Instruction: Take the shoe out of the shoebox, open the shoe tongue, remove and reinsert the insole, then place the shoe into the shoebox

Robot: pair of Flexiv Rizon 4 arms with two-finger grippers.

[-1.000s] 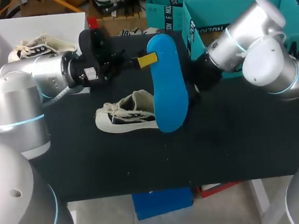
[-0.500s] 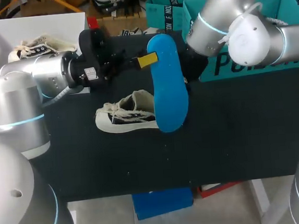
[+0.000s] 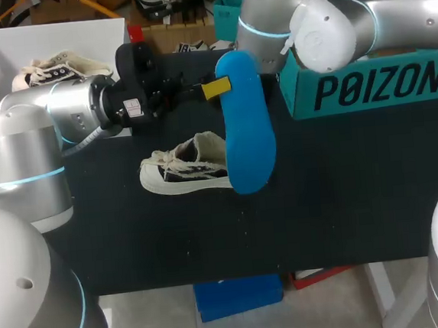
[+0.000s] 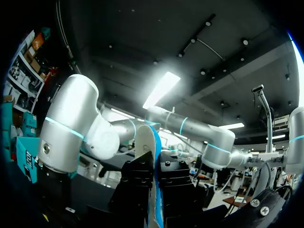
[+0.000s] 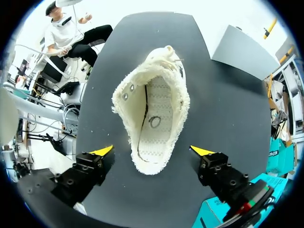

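Right arm (image 3: 322,24): swings from the right side of the table (image 3: 345,199) up to its far edge; its big joints now hang above and just right of the top of the blue insole (image 3: 245,123).
Right arm's dark wrist end: a second ago it sits against the insole's right edge; now it is gone from there.
Right gripper (image 5: 156,151): now over the shoe (image 5: 152,118), fingers spread.
Teal box (image 3: 373,81): its front, half covered by the arm before, now shows in full.
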